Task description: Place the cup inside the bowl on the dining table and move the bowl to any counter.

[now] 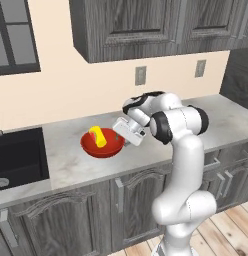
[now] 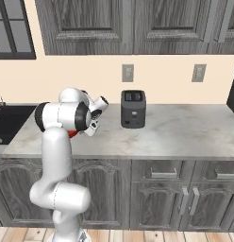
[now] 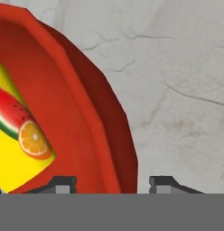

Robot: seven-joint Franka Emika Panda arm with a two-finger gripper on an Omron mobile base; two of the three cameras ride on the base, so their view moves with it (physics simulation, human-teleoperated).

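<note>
My fingers point(image 3: 112, 182) sit closest to the hand camera, two dark tips spread apart at six o'clock, straddling the rim of the bowl point(image 3: 93, 122); whether they press it I cannot tell, though they look parted, nothing pinched flat between them. The cup point(image 3: 16, 144) lies tilted inside the bowl at nine o'clock, its watermelon and orange picture facing me, and the grey stone counter point(image 3: 177, 90) spreads from twelve to three o'clock. In the left base view my arm point(image 1: 183, 165) rises at five o'clock, my fingers point(image 1: 127, 131) at the bowl's point(image 1: 98, 147) three o'clock edge; the bowl rests on the counter point(image 1: 71, 165) with the yellow cup point(image 1: 98, 136) leaning in it, the black sink point(image 1: 18, 155) at nine o'clock. In the right base view a toaster point(image 2: 133, 109) stands at centre on the counter point(image 2: 175, 137). I judge both steps essentially done: cup nested, bowl on the counter; only letting go and backing away remains.
</note>
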